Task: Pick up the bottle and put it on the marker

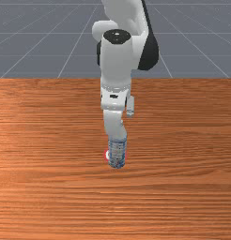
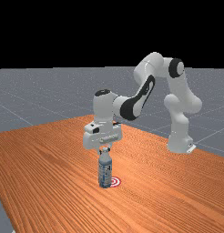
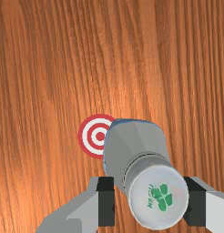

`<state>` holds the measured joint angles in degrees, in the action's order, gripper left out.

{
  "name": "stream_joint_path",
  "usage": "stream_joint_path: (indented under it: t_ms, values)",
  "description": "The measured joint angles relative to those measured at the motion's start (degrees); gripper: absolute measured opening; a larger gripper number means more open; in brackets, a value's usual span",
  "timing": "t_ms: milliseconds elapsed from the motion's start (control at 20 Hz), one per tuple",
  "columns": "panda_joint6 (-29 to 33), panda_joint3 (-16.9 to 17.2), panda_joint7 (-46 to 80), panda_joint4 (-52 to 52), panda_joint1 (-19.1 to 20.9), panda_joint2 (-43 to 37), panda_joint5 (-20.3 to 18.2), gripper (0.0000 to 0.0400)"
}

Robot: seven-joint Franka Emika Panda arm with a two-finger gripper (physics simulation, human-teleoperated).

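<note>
The gripper [image 2: 104, 149] is at the top of the upright bottle [image 2: 104, 171] in the far view. In the wrist view the gripper [image 3: 151, 201] is open, with the bottle's white cap [image 3: 158, 195] between its fingers. A gap separates the cap from one finger; the cap overlaps the other. Beside the bottle's base lies the marker [image 2: 115, 181], a flat red and white ringed target, partly covered from sight by the bottle. In the front view the bottle [image 1: 117, 153] hides most of the marker [image 1: 107, 154], whose edge peeks out at the left.
Bare orange-brown wood of the table [image 1: 47, 187] surrounds the bottle and marker. The arm reaches in over the table from its base [image 2: 180, 143] at the far view's right.
</note>
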<state>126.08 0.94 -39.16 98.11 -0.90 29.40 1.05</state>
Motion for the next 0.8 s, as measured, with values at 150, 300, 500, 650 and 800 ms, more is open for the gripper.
stream_joint_path:
  t_ms: [150,300,500,650,800]
  values:
    - [-0.9,-0.3,-1.7,1.2,0.2,-0.9,0.2,0.0187]
    - [-2.2,-0.3,-1.7,1.9,0.2,-1.5,0.2,0.0186]
    - [-3.1,-0.3,-1.6,4.9,0.2,-3.5,0.2,0.0186]
    - [1.5,-0.1,-0.2,9.8,0.0,-6.3,0.1,0.0188]
    - [24.2,2.0,1.0,20.3,-1.6,-9.8,2.1,0.0268]
